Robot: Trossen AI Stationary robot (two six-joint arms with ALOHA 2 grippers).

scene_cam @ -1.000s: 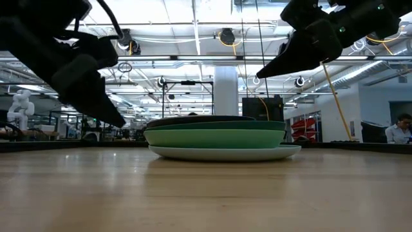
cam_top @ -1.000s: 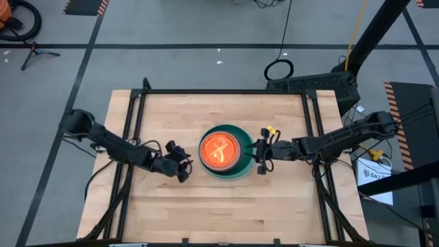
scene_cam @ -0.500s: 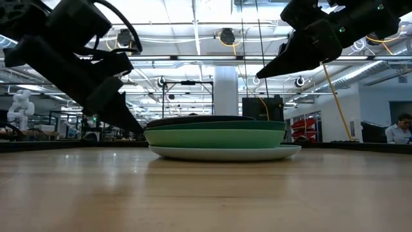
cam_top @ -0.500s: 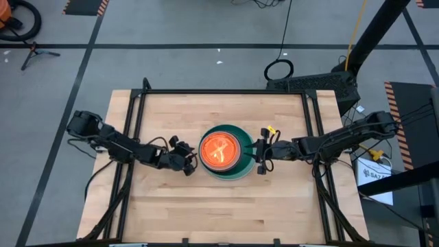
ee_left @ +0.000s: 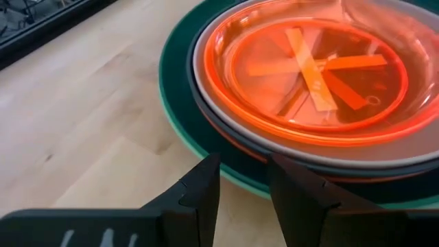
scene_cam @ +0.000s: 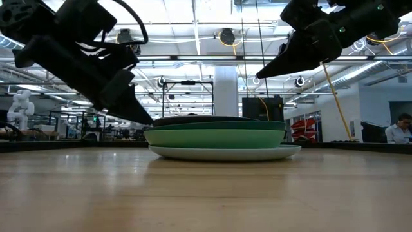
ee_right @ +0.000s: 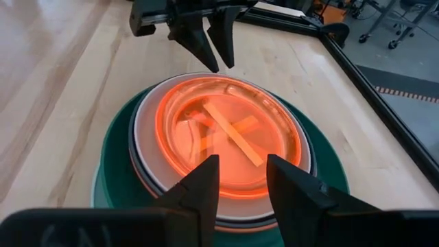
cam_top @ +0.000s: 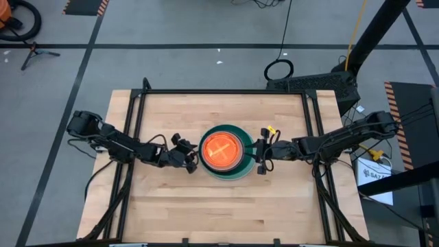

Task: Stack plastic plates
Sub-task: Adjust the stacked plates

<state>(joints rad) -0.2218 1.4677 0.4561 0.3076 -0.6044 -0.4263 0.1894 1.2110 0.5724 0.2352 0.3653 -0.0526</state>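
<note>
Flanking plate stack (cam_top: 224, 152) at frame center: left gripper (cam_top: 192, 158), right gripper (cam_top: 259, 158), both narrowly parted, empty.

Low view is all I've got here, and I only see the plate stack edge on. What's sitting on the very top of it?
Observer: A translucent orange plate tops the stack, nested inside a grey-rimmed plate.
Operator: Which arm is the one on my left?
Observer: The left arm; the high view puts the left gripper at the stack's left edge.
Operator: Is it gripping a plate?
Observer: No. The left wrist view shows its fingers slightly apart with nothing between them, just short of the dark green plate.
Operator: And the other one?
Observer: The right gripper is at the stack's right edge, fingers apart and empty in its wrist view.
</note>
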